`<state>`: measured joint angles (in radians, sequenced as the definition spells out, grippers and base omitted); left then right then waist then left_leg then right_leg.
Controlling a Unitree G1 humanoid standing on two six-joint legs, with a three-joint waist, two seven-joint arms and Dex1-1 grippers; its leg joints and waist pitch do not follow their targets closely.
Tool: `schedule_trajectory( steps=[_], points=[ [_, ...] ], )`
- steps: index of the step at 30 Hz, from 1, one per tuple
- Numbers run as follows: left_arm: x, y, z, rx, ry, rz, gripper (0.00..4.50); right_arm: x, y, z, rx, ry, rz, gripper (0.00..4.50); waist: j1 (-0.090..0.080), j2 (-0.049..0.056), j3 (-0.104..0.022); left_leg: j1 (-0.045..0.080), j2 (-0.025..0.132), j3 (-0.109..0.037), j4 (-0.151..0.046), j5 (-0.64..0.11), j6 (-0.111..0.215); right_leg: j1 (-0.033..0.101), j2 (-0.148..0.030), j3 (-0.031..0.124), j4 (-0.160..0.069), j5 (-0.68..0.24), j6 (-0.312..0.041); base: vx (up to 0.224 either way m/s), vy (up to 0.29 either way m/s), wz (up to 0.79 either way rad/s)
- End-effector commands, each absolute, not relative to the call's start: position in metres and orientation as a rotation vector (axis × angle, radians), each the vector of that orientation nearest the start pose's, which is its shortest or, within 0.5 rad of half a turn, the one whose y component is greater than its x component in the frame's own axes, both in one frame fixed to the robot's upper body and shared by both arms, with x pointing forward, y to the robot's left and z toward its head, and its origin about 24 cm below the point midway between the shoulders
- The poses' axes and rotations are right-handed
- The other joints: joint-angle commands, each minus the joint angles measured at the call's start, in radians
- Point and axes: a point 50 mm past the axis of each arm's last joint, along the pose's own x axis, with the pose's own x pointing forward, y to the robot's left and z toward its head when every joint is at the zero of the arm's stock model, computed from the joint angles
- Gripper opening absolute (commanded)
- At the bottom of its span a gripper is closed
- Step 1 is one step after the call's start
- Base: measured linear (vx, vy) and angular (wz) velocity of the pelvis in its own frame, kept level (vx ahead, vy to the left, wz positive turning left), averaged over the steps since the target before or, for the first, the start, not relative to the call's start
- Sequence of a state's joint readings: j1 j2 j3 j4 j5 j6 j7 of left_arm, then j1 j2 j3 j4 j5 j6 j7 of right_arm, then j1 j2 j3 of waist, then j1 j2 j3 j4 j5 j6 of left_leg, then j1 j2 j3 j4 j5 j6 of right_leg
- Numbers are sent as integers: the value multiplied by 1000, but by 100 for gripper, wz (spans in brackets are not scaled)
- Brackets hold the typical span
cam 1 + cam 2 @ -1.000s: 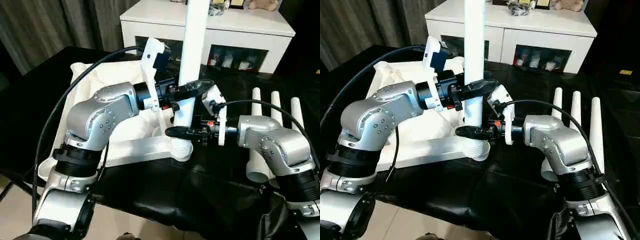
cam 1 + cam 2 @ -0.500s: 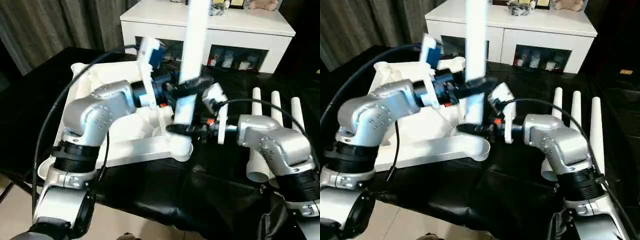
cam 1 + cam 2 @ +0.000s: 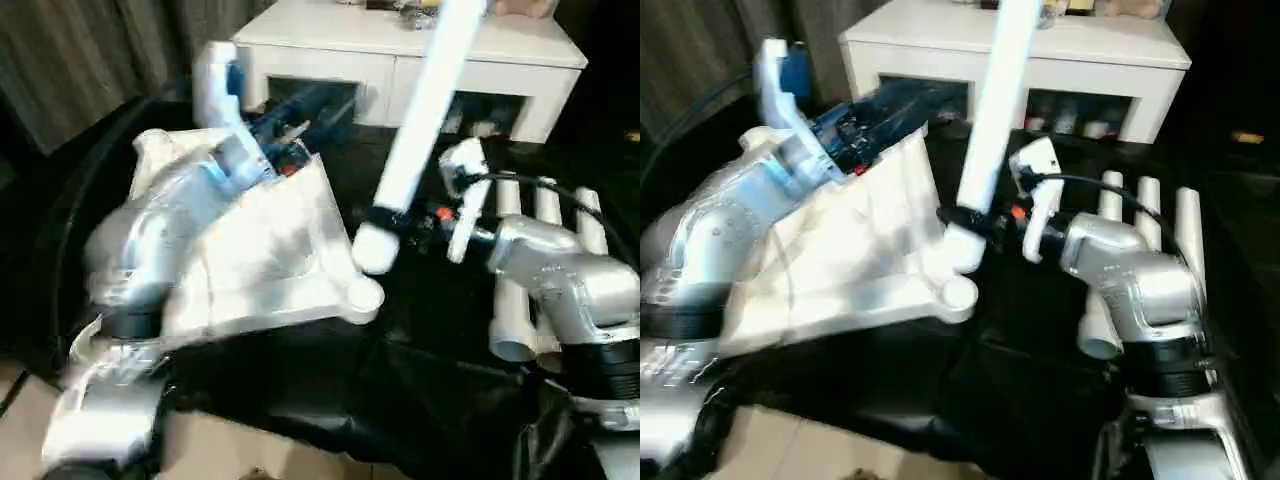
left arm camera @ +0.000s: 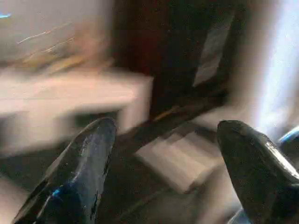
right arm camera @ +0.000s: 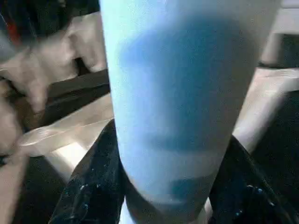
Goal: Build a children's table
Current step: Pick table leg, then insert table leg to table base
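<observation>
The right gripper [image 3: 970,222], its silver forearm reaching in level from the right, is clamped on the thick lower end of a long white tapered plastic tube leg [image 3: 992,135], which tilts up and away from the near corner socket of the white square plastic tabletop [image 3: 855,265] lying upside down on the black-covered bench. The left gripper [image 4: 163,154], its arm raised over the tabletop's far side, holds nothing, its two black fingers [image 4: 79,172] spread wide apart. Three more white tube legs [image 3: 1145,205] lie side by side to the right of the tabletop; no writing can be read.
</observation>
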<state>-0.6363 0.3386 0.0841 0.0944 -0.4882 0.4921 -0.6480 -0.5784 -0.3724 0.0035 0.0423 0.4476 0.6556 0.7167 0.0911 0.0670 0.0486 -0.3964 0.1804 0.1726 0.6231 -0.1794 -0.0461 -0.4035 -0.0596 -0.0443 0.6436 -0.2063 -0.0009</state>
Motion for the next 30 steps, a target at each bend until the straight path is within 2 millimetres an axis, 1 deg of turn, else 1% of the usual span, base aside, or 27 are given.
schedule_trajectory(
  steps=[1,2,3,4,5,6,7,8,9,10,11,12,13,14,15,16,17,18,19,21,22,23,24,26,27,29,30],
  points=[
    [327,165,147,101,5,-696,388,329,-142,142,32,138,790,186,1,-12,-71,15,39,-25,-73,-164,-19,58,-75,39,-79,-104,-176,0,0,0],
    [321,167,135,150,39,-684,388,328,-137,137,19,144,805,186,-4,-6,-68,17,38,-21,-76,-181,-32,52,-73,39,-82,-152,-160,0,0,0],
    [318,169,131,169,54,-678,388,327,-134,135,12,147,818,186,0,-9,-71,27,42,-20,-75,-200,-38,45,-73,41,-84,-167,-164,0,0,0],
    [318,169,130,172,57,-677,388,326,-134,134,11,148,820,186,0,-5,-70,26,43,-21,-78,-203,-38,46,-73,42,-82,-163,-171,0,0,0],
    [310,172,116,215,76,-680,388,324,-127,124,-8,166,847,186,6,-27,-68,28,46,-17,-81,-205,-30,41,-71,42,-83,-152,-185,0,0,0],
    [307,172,111,225,75,-694,388,324,-125,121,-9,173,850,186,6,-27,-68,28,46,-17,-81,-205,-30,41,-71,42,-83,-152,-185,0,0,0],
    [304,172,106,230,85,-721,388,324,-124,116,-8,176,849,186,10,-15,-67,26,47,-20,-82,-214,-31,39,-76,42,-82,-155,-194,0,0,0],
    [302,170,102,231,84,-752,388,325,-123,114,8,175,843,186,16,-28,-63,30,48,-19,-87,-239,-36,35,-77,44,-83,-178,-192,0,0,0],
    [299,167,99,206,99,-797,388,327,-124,111,47,166,820,186,18,-22,-63,31,48,-19,-87,-246,-40,32,-78,45,-82,-182,-193,0,0,0],
    [299,167,98,206,99,-797,388,327,-124,111,48,166,820,186,17,-13,-62,32,48,-20,-89,-259,-48,30,-77,45,-82,-188,-192,0,0,0],
    [299,166,96,236,95,-817,388,329,-123,111,72,158,809,186,19,-15,-61,35,47,-20,-91,-285,-59,29,-75,46,-84,-192,-187,0,0,0],
    [299,164,95,232,100,-830,372,329,-124,111,72,154,809,186,20,-18,-62,37,47,-20,-91,-292,-61,27,-74,47,-84,-185,-185,0,0,0],
    [297,158,92,216,125,-883,372,329,-125,111,73,139,805,186,19,1,-61,37,45,-21,-91,-313,-73,26,-73,48,-84,-172,-184,0,0,0],
    [297,156,91,218,129,-903,355,328,-126,112,78,134,809,186,21,-10,-63,35,44,-21,-92,-308,-73,31,-74,48,-81,-153,-186,0,0,0],
    [296,152,87,214,161,-967,351,327,-126,115,92,118,822,186,20,-1,-63,34,42,-21,-92,-301,-71,32,-73,49,-81,-136,-186,0,0,0],
    [295,150,84,222,177,-991,341,326,-126,116,97,109,825,186,21,-3,-63,32,42,-22,-92,-297,-70,33,-73,49,-79,-129,-188,0,0,0],
    [295,147,83,237,186,-1020,327,326,-128,118,99,101,830,186,19,7,-64,31,40,-22,-90,-295,-70,35,-74,49,-79,-112,-189,0,0,0],
    [296,145,80,248,203,-1041,315,325,-129,119,99,92,838,186,18,4,-66,28,39,-23,-89,-283,-65,41,-75,49,-75,-96,-194,0,0,0],
    [297,144,76,274,210,-1048,309,325,-130,119,98,88,843,186,17,4,-66,25,39,-24,-88,-270,-59,43,-75,48,-76,-91,-196,0,0,0],
    [301,145,68,295,257,-1058,304,324,-132,117,81,91,850,186,13,-3,-65,25,36,-20,-86,-268,-48,45,-75,49,-80,-116,-191,0,0,0],
    [301,145,68,295,257,-1058,281,324,-132,117,81,91,850,186,15,0,-66,25,36,-21,-86,-263,-46,45,-77,49,-81,-125,-190,0,0,0],
    [305,146,61,332,299,-1053,271,324,-133,117,73,92,856,186,11,-4,-65,22,37,-22,-86,-250,-43,48,-77,49,-81,-132,-189,0,0,0],
    [305,146,59,330,317,-1067,267,323,-134,119,76,87,866,186,7,-3,-66,25,38,-21,-86,-249,-42,46,-75,49,-82,-137,-189,0,0,0],
    [305,146,56,326,336,-1087,257,322,-135,122,73,84,887,186,3,-2,-66,25,40,-22,-87,-244,-38,46,-77,48,-81,-134,-199,0,0,0],
    [305,146,56,325,336,-1088,242,322,-135,122,73,84,888,186,0,-4,-67,24,40,-22,-85,-237,-34,47,-76,48,-80,-120,-208,0,0,0],
    [305,146,50,334,370,-1119,220,320,-133,124,59,94,939,186,-1,-7,-67,25,41,-20,-84,-227,-21,46,-76,48,-80,-103,-217,0,0,0],
    [305,147,49,332,379,-1126,220,319,-132,124,56,97,952,186,0,-6,-67,27,41,-20,-84,-226,-19,46,-77,48,-80,-104,-218,0,0,0]
  ],
)
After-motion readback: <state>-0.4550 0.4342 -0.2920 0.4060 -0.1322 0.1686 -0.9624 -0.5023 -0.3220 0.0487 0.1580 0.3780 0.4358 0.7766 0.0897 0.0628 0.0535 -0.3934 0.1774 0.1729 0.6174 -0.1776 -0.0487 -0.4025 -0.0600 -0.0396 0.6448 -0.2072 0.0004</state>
